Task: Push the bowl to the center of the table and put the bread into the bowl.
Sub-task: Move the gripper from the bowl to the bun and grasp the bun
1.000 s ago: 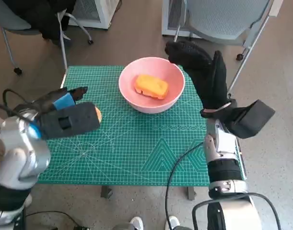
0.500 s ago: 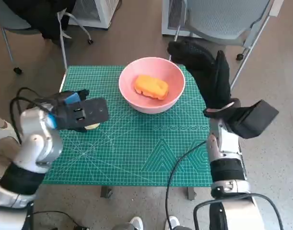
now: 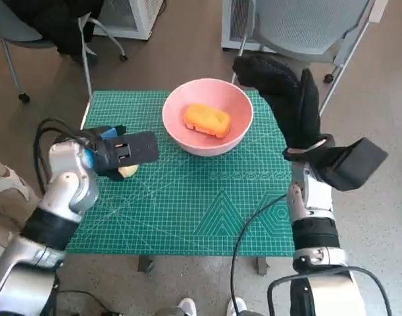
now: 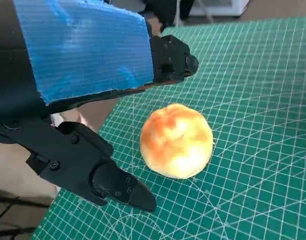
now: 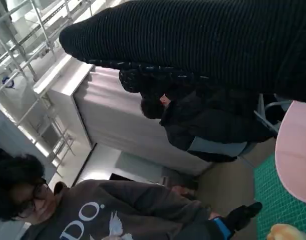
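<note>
Left hand (image 3: 125, 153), black with blue tape over its back: poised over a round bread roll (image 4: 177, 140) on the green cutting mat, fingers (image 4: 117, 185) apart to either side of it and touching nothing that shows. Right hand (image 3: 279, 99), black knitted glove: raised at the far right side of the pink bowl (image 3: 176, 129), fingers extended and holding nothing; contact with the rim cannot be told. Bowl: standing toward the far edge of the worktop (image 3: 187, 204), slightly right of its middle, with an orange loaf (image 3: 208, 118) already lying inside. Roll: on the mat near the worktop's left edge, well apart from the bowl. Risk, as judged: the roll is smooth and round, so an off-centre closing of the fingers could squirt it toward the near left edge and onto the floor; a push by the gloved hand against the bowl's high side could tip it instead of sliding it. Views: the left wrist view alone shows the open gap between fingers and roll, which the head view hides beneath the hand. The right wrist view shows a person (image 5: 67, 210) seated nearby, only partly visible in the head view.
</note>
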Motion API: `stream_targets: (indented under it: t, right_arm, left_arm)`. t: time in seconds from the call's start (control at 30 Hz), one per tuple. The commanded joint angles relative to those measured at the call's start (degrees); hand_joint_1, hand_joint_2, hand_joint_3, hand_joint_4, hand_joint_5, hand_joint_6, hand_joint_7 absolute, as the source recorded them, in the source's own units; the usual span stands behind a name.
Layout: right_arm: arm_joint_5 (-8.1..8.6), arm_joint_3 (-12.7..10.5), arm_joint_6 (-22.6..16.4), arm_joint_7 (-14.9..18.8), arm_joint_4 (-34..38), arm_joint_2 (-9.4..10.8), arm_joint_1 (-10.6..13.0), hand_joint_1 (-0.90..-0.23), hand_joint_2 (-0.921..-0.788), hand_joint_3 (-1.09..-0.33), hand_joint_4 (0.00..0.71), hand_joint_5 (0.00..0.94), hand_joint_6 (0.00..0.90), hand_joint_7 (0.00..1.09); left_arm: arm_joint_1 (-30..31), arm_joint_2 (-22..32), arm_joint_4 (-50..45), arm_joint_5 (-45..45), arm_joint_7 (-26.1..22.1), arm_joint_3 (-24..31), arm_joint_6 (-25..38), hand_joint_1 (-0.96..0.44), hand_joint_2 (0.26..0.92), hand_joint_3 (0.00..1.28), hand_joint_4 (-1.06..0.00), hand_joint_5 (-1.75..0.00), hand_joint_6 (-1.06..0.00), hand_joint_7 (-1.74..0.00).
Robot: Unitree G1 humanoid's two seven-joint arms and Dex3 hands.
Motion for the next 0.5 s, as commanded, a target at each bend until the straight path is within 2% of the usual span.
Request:
stream_targets:
  t: [0.03,0.5]
  right_arm:
    - [0.53,-0.2,1.5,0.9,-0.4,-0.6,1.2,-0.685,-0.921,-0.904,0.149,0.002,-0.001,0.48]
    - [0.83,-0.4,3.3,1.0,-3.7,-0.8,2.7,-0.699,-0.921,-0.911,0.149,0.002,-0.001,0.49]
  left_arm:
    - [-3.5,-2.2,6.9,-0.2,2.6,-0.6,-1.8,-0.43,0.696,0.0,0.0,0.0,-0.11,0.0]
    - [-9.2,-7.7,23.7,-1.2,8.5,-2.0,-6.8,-0.41,0.69,0.0,0.0,0.0,-0.12,0.0]
